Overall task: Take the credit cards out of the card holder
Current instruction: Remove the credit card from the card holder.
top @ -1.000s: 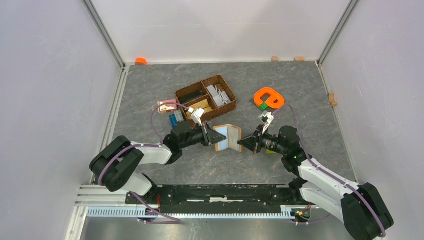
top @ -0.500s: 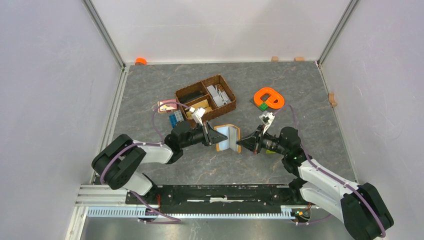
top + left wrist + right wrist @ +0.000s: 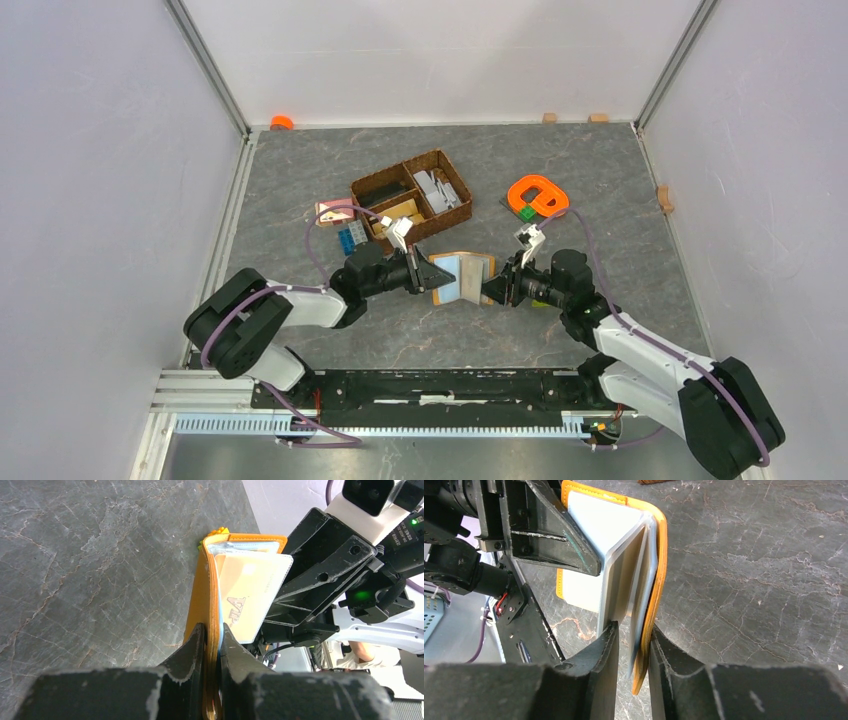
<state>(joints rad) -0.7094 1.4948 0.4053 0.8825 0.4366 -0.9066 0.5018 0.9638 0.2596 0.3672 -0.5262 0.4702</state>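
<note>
Top external view: the left gripper, the card holder and the right gripper stand in one row on the table. They are nearer the arm bases than the wicker basket and the orange ring.
Left gripper state: pressed together on the left leaf of the holder. The left wrist view shows the left fingers pinching the mustard cover and its light blue lining at the edge.
Card holder position: opened like a book and held up on edge between the two grippers. Whether its lower edge touches the table cannot be told.
Card position: a cream card with printed lettering stands in an inner flap toward the right leaf, near the right gripper and facing the left gripper.
Right gripper state: closed to a narrow gap on the right leaf. The right wrist view shows the right fingers on either side of the orange cover and the pale inner panels.
Handling, holder: judged light, thin and soft. It should flex at the fold, so pin it close to the pocket.
Handling, card: judged stiff, smooth and likely slippery. Grip its free edge squarely.
Tool relation: both grippers touch the holder; neither holds the card.
</note>
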